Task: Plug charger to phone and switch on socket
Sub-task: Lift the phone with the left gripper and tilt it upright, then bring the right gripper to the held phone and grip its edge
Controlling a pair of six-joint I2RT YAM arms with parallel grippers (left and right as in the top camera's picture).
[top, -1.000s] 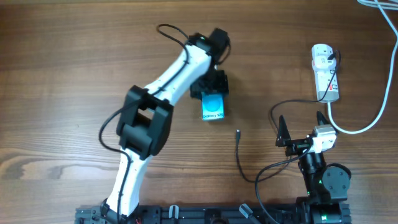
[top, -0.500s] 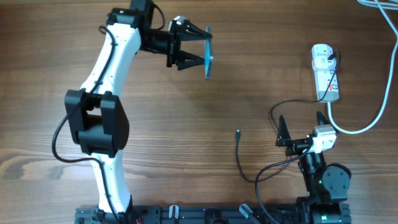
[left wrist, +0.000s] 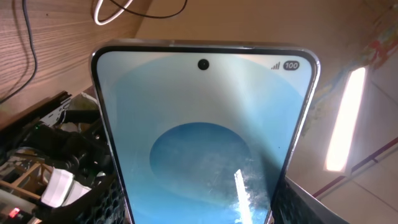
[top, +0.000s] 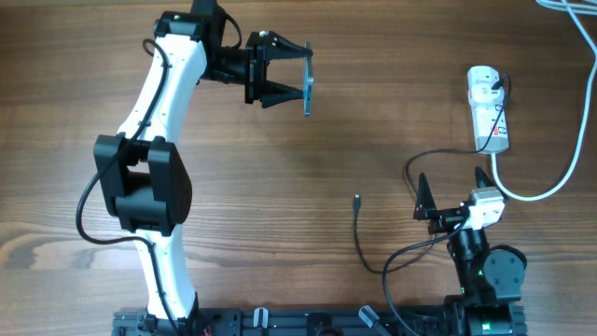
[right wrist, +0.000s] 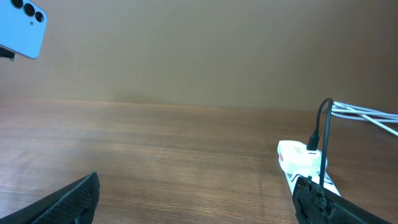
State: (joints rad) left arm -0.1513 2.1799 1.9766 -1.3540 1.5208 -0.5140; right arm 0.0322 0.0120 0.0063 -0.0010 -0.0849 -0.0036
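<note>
Overhead: left gripper (top: 287,80) clamped on the phone (top: 307,90), held edge-on off the table (top: 280,205), screen unreadable. Right gripper (top: 453,189) spread wide, empty, near the charger (top: 357,200) tip, socket (top: 487,110) beyond.

Left wrist: phone filling the view, lower end cut off, grip hidden.

Right wrist: phone's back clipped at top left.

Flat on the table a second ago, now raised.

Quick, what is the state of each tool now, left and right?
Left tool: closed, holding the phone in the air.
Right tool: open, holding nothing.
</note>
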